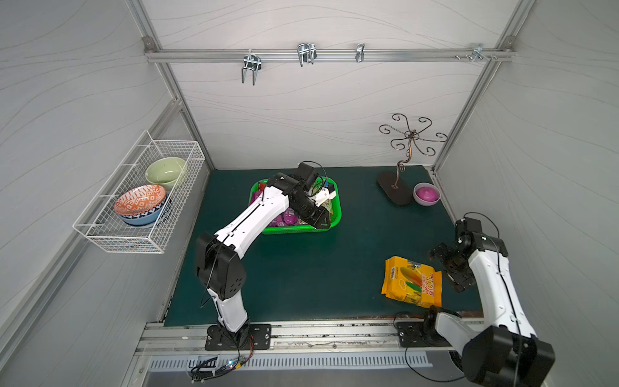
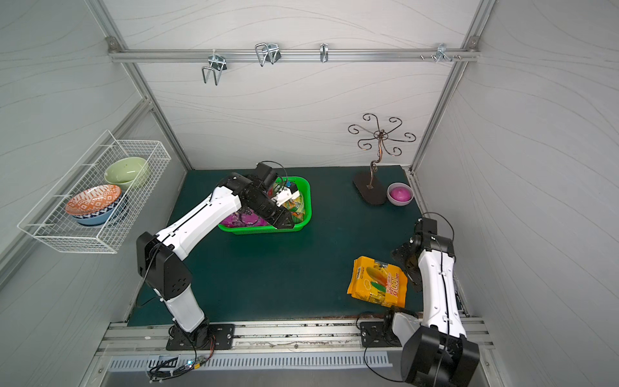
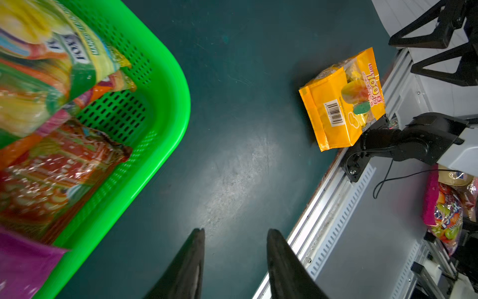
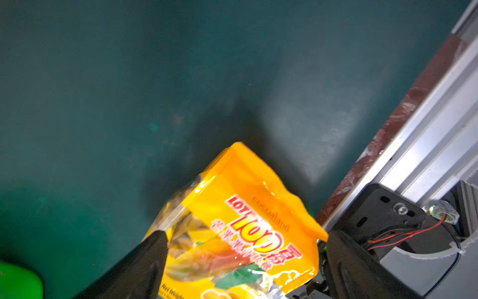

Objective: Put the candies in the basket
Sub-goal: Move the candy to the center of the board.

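Yellow-orange bag [image 4: 240, 233], between spread right fingers [image 4: 139, 269]

Both top views look down over the whole table [image 1: 318, 268]; wrist cams sit close, sharing the yellow-orange bag [image 3: 336, 103].

Enclosure: pale grey panel walls [image 1: 318, 110] with a faint wave pattern, joined by aluminium posts [image 1: 469, 110]. A horizontal rail [image 1: 402, 54] on the back wall carries metal hooks [image 1: 305, 54]. The worktop [image 1: 318, 268] is dark green. A white wire basket [image 1: 127, 242] is fixed to the left wall. A scrolled metal stand [image 1: 397, 191] sits at the worktop's far right corner. A slotted duct [image 1: 301, 362] runs along the front edge.
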Motion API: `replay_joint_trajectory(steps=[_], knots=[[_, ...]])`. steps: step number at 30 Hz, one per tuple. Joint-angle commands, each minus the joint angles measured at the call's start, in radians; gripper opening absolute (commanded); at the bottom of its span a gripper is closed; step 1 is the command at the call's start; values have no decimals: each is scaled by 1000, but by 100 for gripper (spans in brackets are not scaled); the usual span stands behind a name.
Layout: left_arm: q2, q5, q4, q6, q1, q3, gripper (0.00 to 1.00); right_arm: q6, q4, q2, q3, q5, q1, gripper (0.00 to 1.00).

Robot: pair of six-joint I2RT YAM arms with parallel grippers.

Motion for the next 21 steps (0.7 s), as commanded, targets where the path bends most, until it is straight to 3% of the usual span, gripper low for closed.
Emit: replay_joint_trajectory(steps=[1, 5, 11, 21], knots=[[11, 15, 41, -32, 5, 9, 43, -15, 53, 49, -41, -72, -80, 99], [-7, -32, 36, -12, 6, -8, 43, -35, 136, 123, -124, -372, -131, 99], [-29, -32, 42, -9, 43, -58, 41, 18, 213, 80, -146, -524, 11, 99], [-71, -26, 23, 18, 157, -120, 39, 377, 493, 200, -125, -549, 570, 99]])
